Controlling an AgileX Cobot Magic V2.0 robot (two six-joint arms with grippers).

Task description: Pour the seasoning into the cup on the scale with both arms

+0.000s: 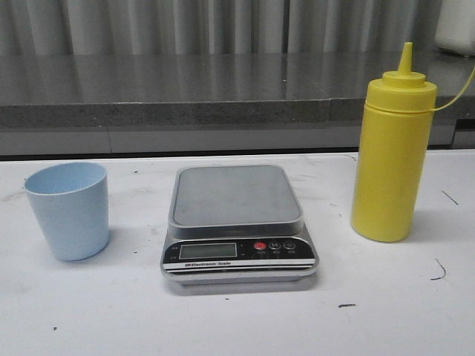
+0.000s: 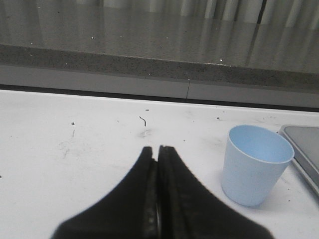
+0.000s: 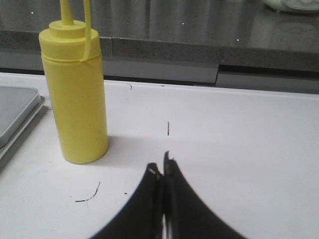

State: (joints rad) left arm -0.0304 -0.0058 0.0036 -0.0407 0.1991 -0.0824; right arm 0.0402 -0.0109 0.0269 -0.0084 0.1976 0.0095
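Steel scale (image 1: 237, 196) bare | display (image 1: 208, 251) unreadable | bottle (image 3: 77, 92) nozzle cropped

Matte plastic cup (image 1: 68, 211), brushed-steel scale (image 1: 236, 222) w/ platform.

Pale blue cup (image 1: 68, 210) upright left of silver scale (image 1: 237, 221), yellow seasoning bottle (image 1: 391, 156) upright right

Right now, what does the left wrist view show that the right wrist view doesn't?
Only the left wrist view shows the blue cup, upright and empty, and the shut left gripper. Only the right wrist view shows the yellow seasoning bottle, standing upright, and the shut right gripper. Both catch an edge of the scale and the white table.
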